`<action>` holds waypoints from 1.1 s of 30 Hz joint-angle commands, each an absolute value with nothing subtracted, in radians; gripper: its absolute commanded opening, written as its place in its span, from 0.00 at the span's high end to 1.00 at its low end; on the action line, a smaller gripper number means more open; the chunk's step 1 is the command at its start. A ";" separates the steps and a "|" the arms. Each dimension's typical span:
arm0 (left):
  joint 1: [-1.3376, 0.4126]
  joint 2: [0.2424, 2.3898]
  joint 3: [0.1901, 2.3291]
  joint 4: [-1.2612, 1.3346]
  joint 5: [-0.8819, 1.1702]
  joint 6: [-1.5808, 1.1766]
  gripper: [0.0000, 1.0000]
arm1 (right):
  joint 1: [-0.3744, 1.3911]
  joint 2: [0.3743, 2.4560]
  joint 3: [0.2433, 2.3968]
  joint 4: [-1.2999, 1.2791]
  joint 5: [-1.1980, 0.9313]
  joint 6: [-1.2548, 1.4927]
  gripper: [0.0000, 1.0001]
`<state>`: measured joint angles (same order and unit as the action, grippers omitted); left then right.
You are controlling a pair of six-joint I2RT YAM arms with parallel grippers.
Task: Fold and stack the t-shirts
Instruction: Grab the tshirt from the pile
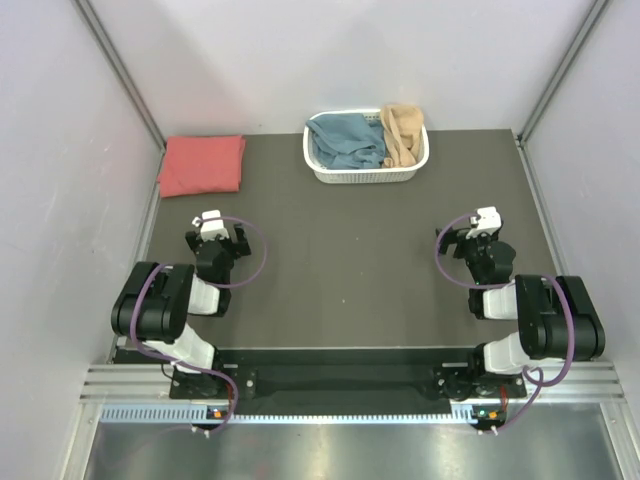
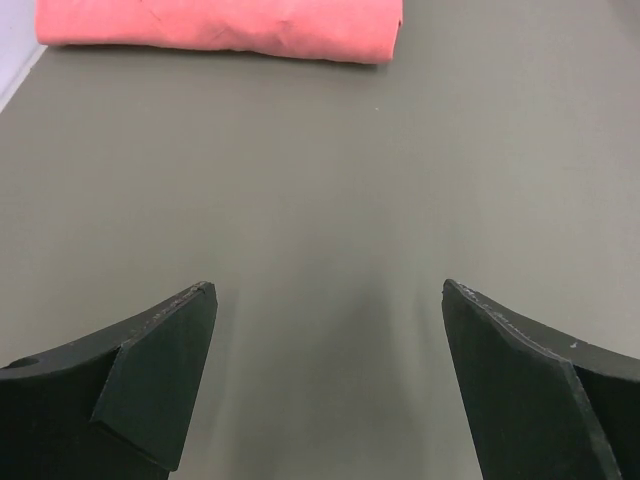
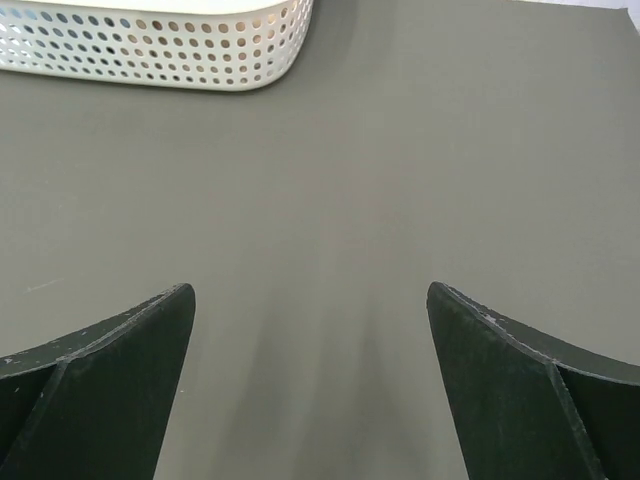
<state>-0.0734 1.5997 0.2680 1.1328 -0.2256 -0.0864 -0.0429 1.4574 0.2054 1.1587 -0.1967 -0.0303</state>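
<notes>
black-and-white arms (image 1: 160,305), purple cables (image 1: 263,248), black wedge-shaped claws (image 2: 330,295) (image 3: 311,295)

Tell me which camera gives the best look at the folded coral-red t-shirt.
The top external view: the whole coral-red t-shirt shows there, folded flat at the far left corner of the table. The left wrist view catches only its near edge along the top of the frame. The right wrist view does not show it.

coral-red t-shirt (image 2: 220,25) cropped at top, basket (image 3: 150,55) likewise
</notes>
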 commanded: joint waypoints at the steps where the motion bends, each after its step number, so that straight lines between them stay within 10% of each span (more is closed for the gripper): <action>1: -0.069 1.591 0.291 1.180 -0.235 -0.048 0.01 | -0.055 1.450 0.238 1.221 -0.198 -0.080 0.00; 17: -0.071 1.267 0.446 0.611 -0.245 -0.250 0.01 | 0.047 1.370 0.242 1.169 0.027 -0.083 0.00; 23: -0.069 1.313 0.526 0.495 -0.336 -0.348 0.01 | 0.150 1.235 0.443 0.808 0.221 -0.013 0.00; 29: -0.071 1.425 0.712 0.258 -0.289 -0.500 0.01 | 0.153 1.339 0.749 0.609 -0.043 0.111 0.00; 33: -0.071 1.404 0.768 0.149 -0.287 -0.558 0.01 | 0.248 1.529 1.023 0.438 0.240 0.218 0.00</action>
<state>-0.0738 1.4292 0.7109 0.2646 -0.2932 -0.4763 0.1848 1.4368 0.8474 0.6292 0.1036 0.1204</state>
